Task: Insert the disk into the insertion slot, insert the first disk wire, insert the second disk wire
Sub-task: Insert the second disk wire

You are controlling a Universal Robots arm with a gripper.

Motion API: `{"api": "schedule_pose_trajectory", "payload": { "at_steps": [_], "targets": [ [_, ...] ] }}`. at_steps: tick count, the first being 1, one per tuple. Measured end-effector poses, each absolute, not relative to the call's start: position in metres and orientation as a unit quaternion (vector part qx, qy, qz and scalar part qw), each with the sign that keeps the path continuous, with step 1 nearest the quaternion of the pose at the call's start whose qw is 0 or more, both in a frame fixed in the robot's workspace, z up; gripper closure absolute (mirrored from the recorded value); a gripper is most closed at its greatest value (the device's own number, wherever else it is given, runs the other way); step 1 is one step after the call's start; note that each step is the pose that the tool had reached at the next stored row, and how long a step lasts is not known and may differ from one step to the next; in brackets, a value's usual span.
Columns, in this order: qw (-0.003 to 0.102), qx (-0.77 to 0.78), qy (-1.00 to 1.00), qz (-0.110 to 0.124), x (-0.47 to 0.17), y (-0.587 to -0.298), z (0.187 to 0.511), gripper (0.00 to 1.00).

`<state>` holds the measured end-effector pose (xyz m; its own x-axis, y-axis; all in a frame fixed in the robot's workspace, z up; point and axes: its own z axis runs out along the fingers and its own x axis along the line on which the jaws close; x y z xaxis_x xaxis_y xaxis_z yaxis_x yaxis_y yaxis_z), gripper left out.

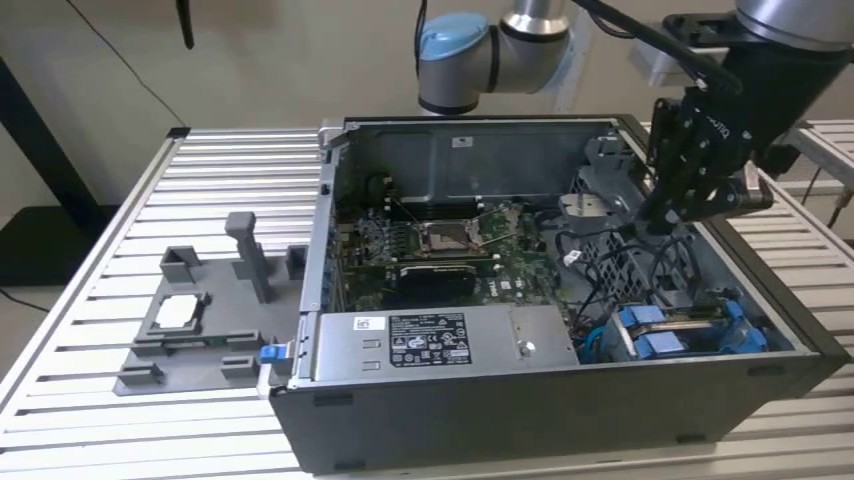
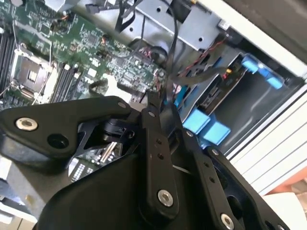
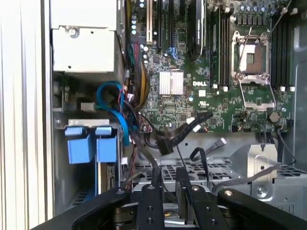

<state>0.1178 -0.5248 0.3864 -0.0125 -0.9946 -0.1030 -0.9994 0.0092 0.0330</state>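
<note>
Evidently the disk sits home in the insertion slot at the case's corner; the claw hangs part open over the black wires.

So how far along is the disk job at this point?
Done: the disk looks seated in the slot, blue tabs showing. In hand: the gripper hangs among the black wires beside the slot; whether it grips one is unclear. Left: two black connectors hang loose over the board, so both wire steps look open.
</note>
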Motion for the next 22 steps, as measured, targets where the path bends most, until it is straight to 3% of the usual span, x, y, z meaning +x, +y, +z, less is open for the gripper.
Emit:
{"api": "schedule_pose_trajectory", "payload": {
  "at_steps": [15,22],
  "targets": [
    [0.039,-0.703,0.709,0.029,0.085,-0.525,0.389,0.73],
    [0.026,-0.705,0.708,-0.019,0.077,-0.521,0.389,0.73]
  ]
}}
